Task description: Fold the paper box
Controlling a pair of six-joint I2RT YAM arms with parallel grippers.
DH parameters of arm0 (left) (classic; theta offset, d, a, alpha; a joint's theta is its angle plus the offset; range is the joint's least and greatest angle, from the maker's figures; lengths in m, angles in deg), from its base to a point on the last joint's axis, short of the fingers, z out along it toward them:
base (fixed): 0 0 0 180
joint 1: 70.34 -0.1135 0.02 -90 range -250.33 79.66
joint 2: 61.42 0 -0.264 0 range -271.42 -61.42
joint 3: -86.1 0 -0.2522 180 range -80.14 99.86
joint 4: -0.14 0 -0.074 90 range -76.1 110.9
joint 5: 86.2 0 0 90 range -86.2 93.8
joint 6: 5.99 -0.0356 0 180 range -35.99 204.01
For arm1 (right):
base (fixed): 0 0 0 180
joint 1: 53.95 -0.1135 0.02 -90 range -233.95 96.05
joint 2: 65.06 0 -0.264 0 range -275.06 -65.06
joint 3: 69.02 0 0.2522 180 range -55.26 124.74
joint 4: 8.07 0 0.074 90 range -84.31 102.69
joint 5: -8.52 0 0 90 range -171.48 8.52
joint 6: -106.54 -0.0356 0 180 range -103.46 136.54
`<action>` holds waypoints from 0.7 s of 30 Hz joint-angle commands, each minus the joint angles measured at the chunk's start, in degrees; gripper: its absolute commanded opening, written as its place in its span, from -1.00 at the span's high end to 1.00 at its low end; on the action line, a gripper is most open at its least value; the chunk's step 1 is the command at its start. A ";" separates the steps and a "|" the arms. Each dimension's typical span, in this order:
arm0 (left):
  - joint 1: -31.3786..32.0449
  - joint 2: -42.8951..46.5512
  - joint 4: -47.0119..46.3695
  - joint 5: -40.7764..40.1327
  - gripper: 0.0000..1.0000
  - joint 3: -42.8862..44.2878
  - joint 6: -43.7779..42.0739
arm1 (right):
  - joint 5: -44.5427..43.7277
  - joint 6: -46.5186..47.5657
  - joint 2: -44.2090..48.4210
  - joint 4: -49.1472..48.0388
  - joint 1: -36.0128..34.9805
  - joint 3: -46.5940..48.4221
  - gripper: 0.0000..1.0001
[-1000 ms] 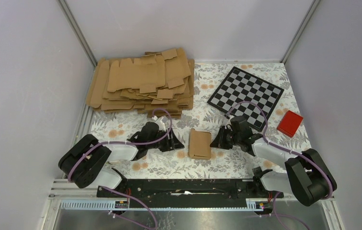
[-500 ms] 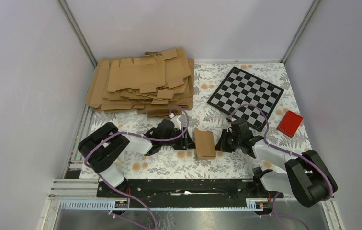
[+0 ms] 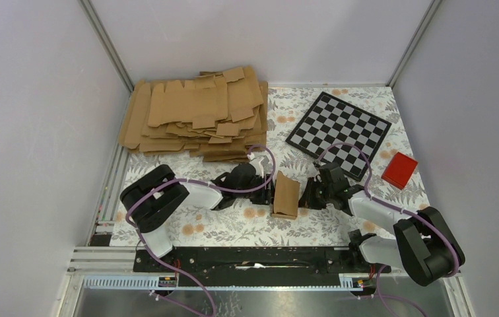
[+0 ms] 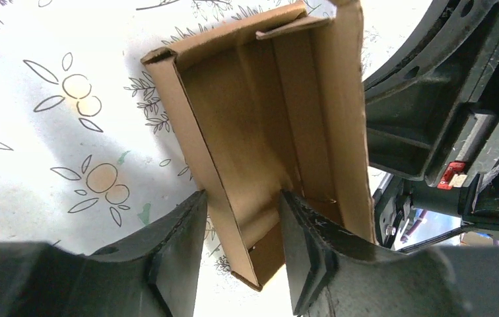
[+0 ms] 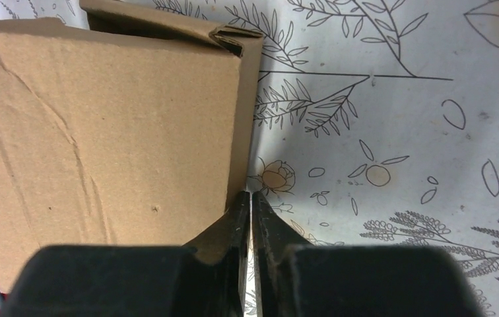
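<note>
Paper box point(image 3: 286, 194) sits near the middle of the desk point(image 3: 233, 228), lying flat with its lid partly raised between the two arms, half-formed. Left wrist view looks into the box's point(image 4: 260, 119) open side: inner walls and fold lines show, one end flap bent inward at the top, raised lid cut off by the frame edge. Left pincer point(image 3: 268, 193) is about half open, with the box's lower end filling the gap between its fingers point(image 4: 181, 244); can't tell whether they press the cardboard or only straddle it. Right pincer point(image 3: 305, 195) is closed to a hairline, tips right at the box's lower corner point(image 5: 251, 198); can't tell whether a cardboard edge is nipped in there. Right wrist view shows only the creased outer panel point(image 5: 101, 132), cropped left and bottom, with a crumpled corner at the top. From above, both sets of fingertips are hidden behind the pincer bodies and the box. Black right-arm housing point(image 4: 432, 99) fills the right edge of the left wrist view, partly cut off. Pile of flat blanks point(image 3: 194, 115) at back left, checkerboard point(image 3: 339, 129) at back right, red block point(image 3: 400, 170) beside it, all well apart from the box.
</note>
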State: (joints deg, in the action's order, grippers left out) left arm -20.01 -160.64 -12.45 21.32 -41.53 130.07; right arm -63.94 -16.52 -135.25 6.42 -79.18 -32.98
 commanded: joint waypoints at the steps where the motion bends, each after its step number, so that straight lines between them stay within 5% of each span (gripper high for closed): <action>1: 0.76 1.86 -0.30 -2.79 0.11 0.64 0.90 | -2.07 1.99 2.22 4.40 -0.27 2.91 0.69; 11: -1.51 8.62 4.24 -8.02 0.11 -3.86 1.90 | -4.71 2.57 11.32 9.61 -0.25 3.90 0.46; 21: -2.16 9.63 4.03 -7.89 0.39 -5.17 1.50 | -0.84 -0.26 6.45 3.23 -0.26 2.87 0.41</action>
State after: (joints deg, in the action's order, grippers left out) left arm -21.93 -152.53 -6.74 14.50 -46.16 131.91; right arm -66.76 -15.43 -126.94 13.11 -79.20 -31.01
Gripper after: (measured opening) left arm 0.323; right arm 0.292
